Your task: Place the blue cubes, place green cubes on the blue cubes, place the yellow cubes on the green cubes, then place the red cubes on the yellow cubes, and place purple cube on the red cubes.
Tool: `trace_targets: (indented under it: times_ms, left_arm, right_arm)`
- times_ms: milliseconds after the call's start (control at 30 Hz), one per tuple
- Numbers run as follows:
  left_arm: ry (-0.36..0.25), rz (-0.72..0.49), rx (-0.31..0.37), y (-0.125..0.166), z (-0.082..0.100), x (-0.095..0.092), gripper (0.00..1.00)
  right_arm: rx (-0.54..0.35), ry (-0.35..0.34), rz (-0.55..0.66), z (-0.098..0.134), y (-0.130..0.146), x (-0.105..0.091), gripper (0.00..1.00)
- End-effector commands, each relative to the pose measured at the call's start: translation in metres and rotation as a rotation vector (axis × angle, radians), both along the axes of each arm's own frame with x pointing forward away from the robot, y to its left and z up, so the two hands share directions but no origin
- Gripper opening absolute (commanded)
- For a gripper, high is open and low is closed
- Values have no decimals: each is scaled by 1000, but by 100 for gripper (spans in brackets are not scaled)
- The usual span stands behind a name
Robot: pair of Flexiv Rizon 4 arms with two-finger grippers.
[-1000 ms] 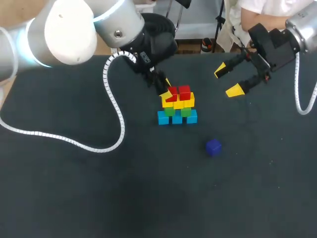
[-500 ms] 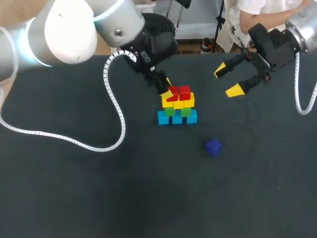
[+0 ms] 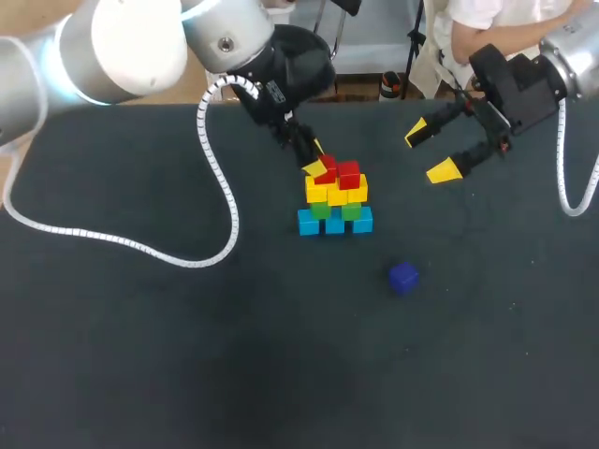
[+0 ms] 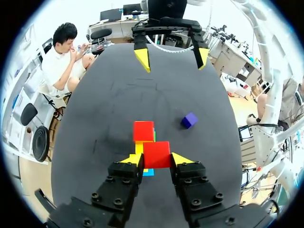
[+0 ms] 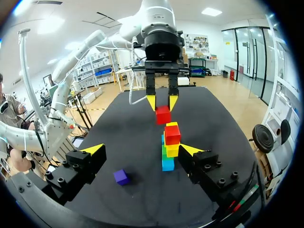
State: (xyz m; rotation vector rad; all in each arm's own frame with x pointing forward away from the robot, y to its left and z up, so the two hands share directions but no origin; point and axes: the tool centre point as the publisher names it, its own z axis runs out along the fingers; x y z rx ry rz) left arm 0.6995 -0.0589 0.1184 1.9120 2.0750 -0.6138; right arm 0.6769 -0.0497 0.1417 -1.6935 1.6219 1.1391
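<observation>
A small stack stands mid-table: blue cubes at the base, green cubes on them, yellow cubes above, and one red cube on top. My left gripper is shut on a second red cube, held just above the stack's left side, beside the placed red cube. The right wrist view shows this held red cube hanging higher than the placed one. The purple cube lies alone in front of the stack, to its right. My right gripper hovers open and empty at the back right.
The black table stretches bare to the left and front of the stack. My left arm's white coiled cable hangs over the table left of the stack. The purple cube sits well in front of my right gripper.
My left arm has drawn back a little, carrying the red cube along over the stack. The right arm and the purple cube have stayed put.
</observation>
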Motion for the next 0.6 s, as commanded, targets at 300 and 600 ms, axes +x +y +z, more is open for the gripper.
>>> trace_targets:
  times_ms: [300, 600]
  left_arm:
    - [13, 24, -19, 0, -12, 3, 0]
    - [25, 29, -21, -1, -18, 2, 0]
  right_arm:
    - [-1, -2, -2, 0, 0, -1, 100]
    - [-1, -2, -2, 0, 0, -1, 100]
